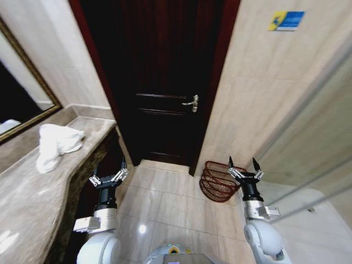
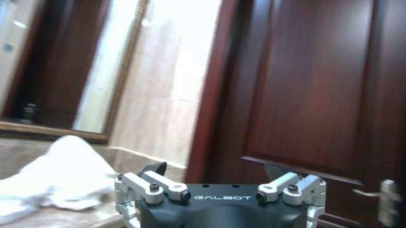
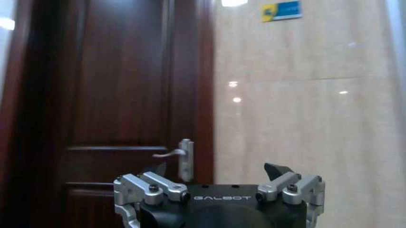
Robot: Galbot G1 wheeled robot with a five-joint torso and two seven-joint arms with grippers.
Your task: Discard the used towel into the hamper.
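A crumpled white towel (image 1: 55,144) lies on the marble counter (image 1: 33,192) at the left, also seen as the towel (image 2: 57,178) in the left wrist view. The hamper (image 1: 218,180), a dark reddish wire basket, stands on the floor by the right wall near the door. My left gripper (image 1: 109,175) is held up beside the counter's edge, open and holding nothing, right of the towel. My right gripper (image 1: 242,166) is raised just right of the hamper, open and holding nothing.
A dark wooden door (image 1: 159,82) with a metal handle (image 1: 192,102) closes the far end. A framed mirror (image 1: 22,104) hangs above the counter. Tiled floor (image 1: 165,198) runs between counter and right wall, which carries a blue sign (image 1: 286,20).
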